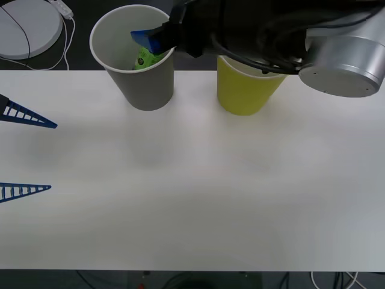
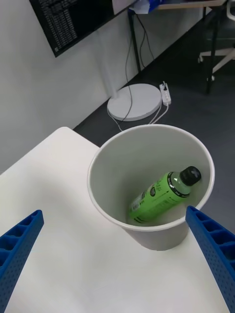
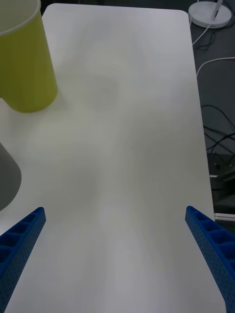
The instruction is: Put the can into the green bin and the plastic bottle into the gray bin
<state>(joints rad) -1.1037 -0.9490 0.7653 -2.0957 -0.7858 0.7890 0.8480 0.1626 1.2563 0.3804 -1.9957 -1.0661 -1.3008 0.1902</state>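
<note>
At the near left edge of the white surface (image 1: 192, 192), the left gripper (image 1: 27, 153) waits with its jaws spread wide and nothing between them; its 2 blue ribbed fingers (image 3: 19, 244) point out over bare surface, well apart from both bins. From that wrist camera the green bin (image 3: 24, 63) stands upright at the far side, and a sliver of the gray bin's wall shows beside it.

Farther back, the 2 bins stand side by side along the far edge of the surface, near each other but not touching. The gray bin (image 1: 144, 84) is on the robot's left, the green bin (image 1: 243, 93) on its right, partly hidden by the right arm that reaches across above it.

The right gripper (image 2: 117, 259) hovers just above the gray bin's rim, jaws wide open and holding nothing. The plastic bottle (image 2: 161, 193) lies tilted inside the gray bin (image 2: 147, 176), its black cap leaning up against the white inner wall, its base down toward the bottom. Beyond the surface, a round white stand base (image 2: 134, 101) sits on the dark floor.
</note>
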